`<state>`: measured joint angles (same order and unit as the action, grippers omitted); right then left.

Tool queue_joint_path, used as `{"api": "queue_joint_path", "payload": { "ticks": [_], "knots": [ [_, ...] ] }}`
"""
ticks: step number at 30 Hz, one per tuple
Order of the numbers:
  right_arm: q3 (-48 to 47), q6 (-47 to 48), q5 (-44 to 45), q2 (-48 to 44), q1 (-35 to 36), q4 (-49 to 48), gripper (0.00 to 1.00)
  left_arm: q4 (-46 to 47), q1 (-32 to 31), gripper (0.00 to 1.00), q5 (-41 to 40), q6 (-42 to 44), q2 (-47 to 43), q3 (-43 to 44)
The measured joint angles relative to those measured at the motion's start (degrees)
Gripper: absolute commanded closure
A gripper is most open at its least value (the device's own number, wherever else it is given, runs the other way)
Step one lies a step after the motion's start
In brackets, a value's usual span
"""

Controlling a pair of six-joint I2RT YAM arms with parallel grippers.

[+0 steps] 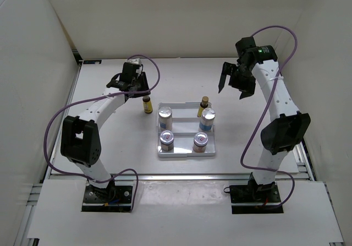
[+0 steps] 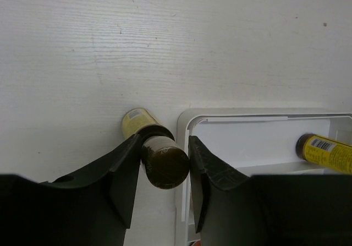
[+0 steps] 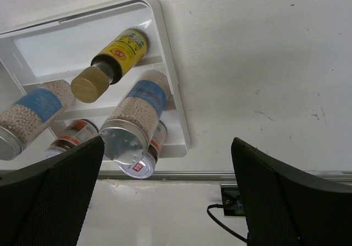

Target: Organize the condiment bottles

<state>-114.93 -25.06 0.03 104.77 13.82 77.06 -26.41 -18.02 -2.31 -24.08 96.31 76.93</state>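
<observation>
Your left gripper point(image 2: 164, 142) sat pinched on the slim yellow bottle point(image 2: 135, 123) at its cap, right gripper point(image 3: 168, 142) gaped empty; probably light, rigid, slick, tippy, so grip the neck squarely.

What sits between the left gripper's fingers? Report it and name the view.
The slim yellow bottle: its brown cap fills the gap in the left gripper, touching both fingers. The left wrist view shows it.

white table point(image 1: 110, 141), white tray point(image 1: 184, 114) at centre, slim yellow bottle point(image 1: 147, 104) standing beside it
</observation>
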Motion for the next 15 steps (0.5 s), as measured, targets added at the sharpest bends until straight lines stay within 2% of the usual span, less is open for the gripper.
{"api": "queue_joint_path", "payload": {
  "ticks": [8,15],
  "knots": [
    [0.1,0.0,0.0,-0.2,0.0,0.0,0.0,1.5,0.0,0.76,0.0,0.8,-0.3,-1.0],
    [1.6,0.0,-0.3,-0.6,0.0,-0.1,0.0,0.0,0.0,0.82,-0.4,2.4,-0.8,-0.6]
  ]
}}
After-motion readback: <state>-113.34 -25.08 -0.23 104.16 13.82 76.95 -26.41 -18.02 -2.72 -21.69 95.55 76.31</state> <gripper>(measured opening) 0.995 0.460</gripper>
